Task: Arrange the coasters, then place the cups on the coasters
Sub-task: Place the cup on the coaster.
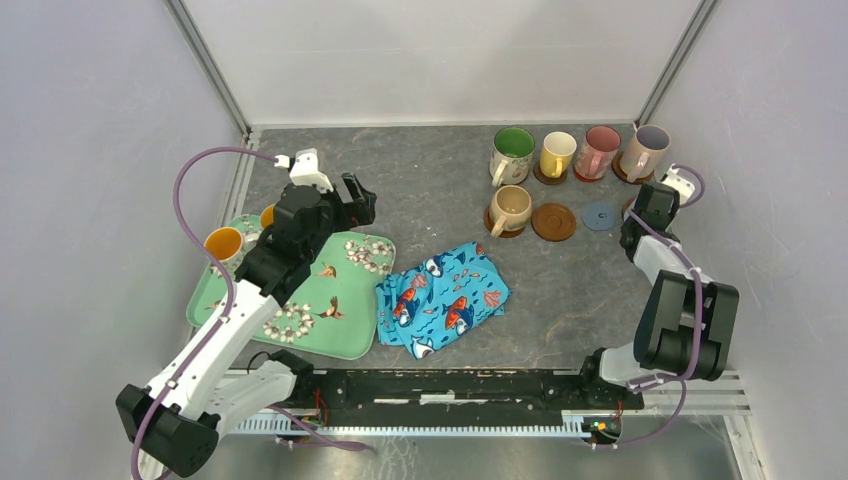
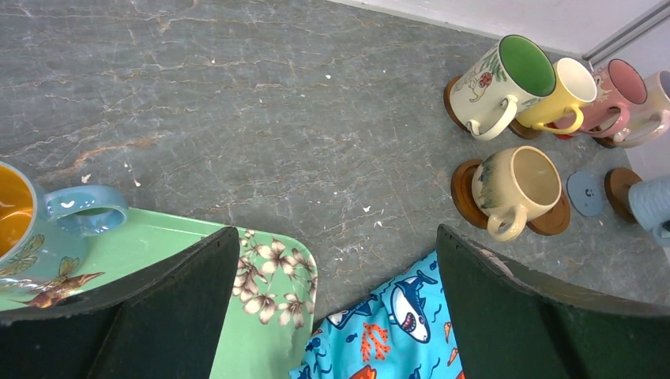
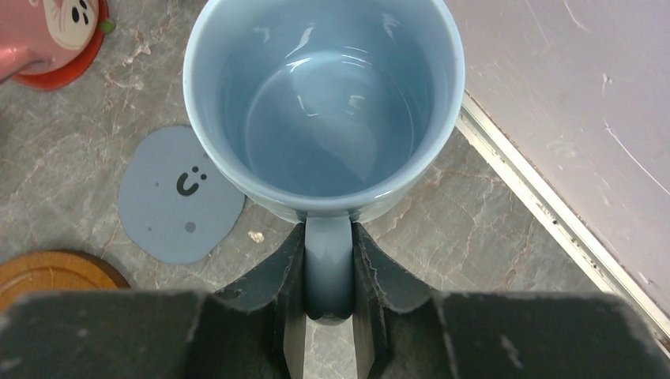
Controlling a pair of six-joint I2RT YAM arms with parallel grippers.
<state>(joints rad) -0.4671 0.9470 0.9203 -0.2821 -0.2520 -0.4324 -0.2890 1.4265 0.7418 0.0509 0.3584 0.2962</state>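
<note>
Four cups stand on coasters at the back right: green-lined (image 1: 513, 152), yellow (image 1: 556, 153), pink (image 1: 600, 150) and lilac-lined (image 1: 648, 148). In front of them, a beige cup (image 1: 512, 207) sits on a brown coaster. Beside it lie a bare brown coaster (image 1: 554, 221) and a blue-grey coaster (image 1: 601, 215). My right gripper (image 3: 328, 233) is shut on the handle of a light blue cup (image 3: 324, 103), just right of the blue-grey coaster (image 3: 178, 197). That cup (image 2: 652, 201) stands at another brown coaster (image 2: 620, 185); contact is unclear. My left gripper (image 2: 336, 233) hangs open and empty over the tray corner.
A green floral tray (image 1: 345, 320) at the left carries an orange-lined cup (image 1: 225, 243); a second is half hidden under the left arm. A blue fish-print cloth (image 1: 445, 295) lies beside the tray. The right wall rail (image 3: 537, 205) runs close to the light blue cup.
</note>
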